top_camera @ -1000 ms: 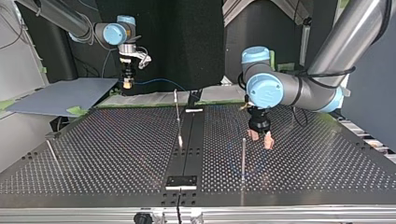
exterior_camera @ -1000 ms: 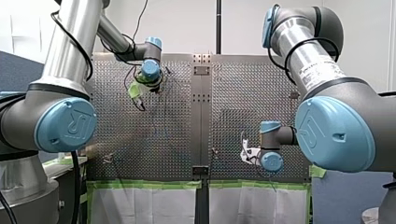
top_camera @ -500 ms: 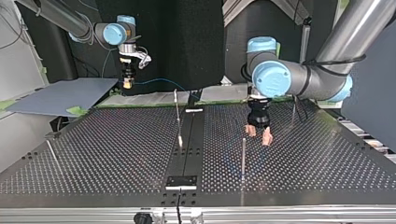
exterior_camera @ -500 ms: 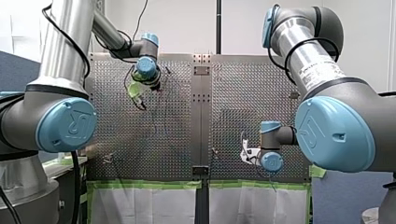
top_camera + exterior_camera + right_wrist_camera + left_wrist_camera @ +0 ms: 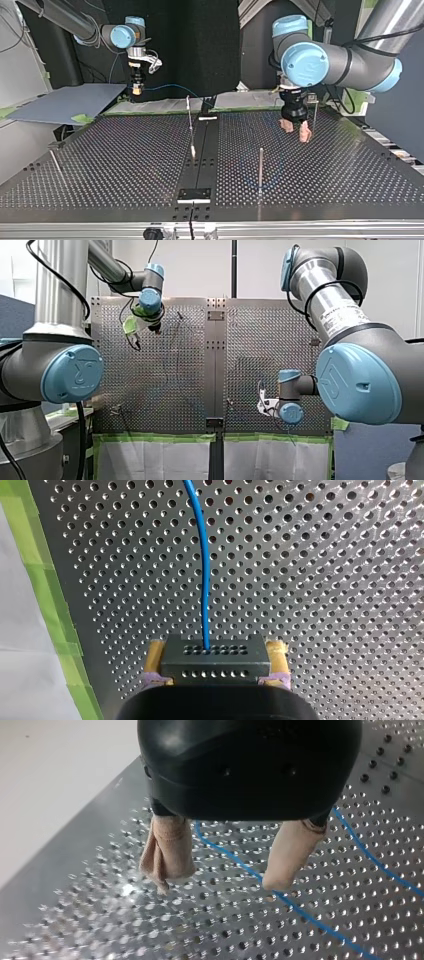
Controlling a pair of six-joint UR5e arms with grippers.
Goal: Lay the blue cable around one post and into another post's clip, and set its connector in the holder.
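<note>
The blue cable [image 5: 202, 570] rises from a dark perforated connector block [image 5: 215, 657], and my right gripper [image 5: 215, 669] is shut on that block. In the top view my right gripper [image 5: 136, 90] hangs over the table's far left edge, the cable [image 5: 170, 87] trailing toward the centre. My left gripper [image 5: 296, 130] stands open above the plate at the far right, its beige pads [image 5: 167, 847] apart and holding nothing. The cable [image 5: 300, 912] lies on the perforated plate beneath my left gripper [image 5: 225, 865]. A thin post [image 5: 260, 167] stands nearer the camera than that gripper.
More thin posts rise at the centre [image 5: 190, 120], far right [image 5: 315, 114] and near left [image 5: 56, 162]. A small dark holder plate [image 5: 194, 194] sits on the centre rail. A grey board [image 5: 65, 102] lies off the table's far left corner. Green tape [image 5: 45, 580] edges the plate.
My left gripper, still open, has drawn away from the near post toward the far right in the top view, up and left in the front view. My right arm has not moved.
</note>
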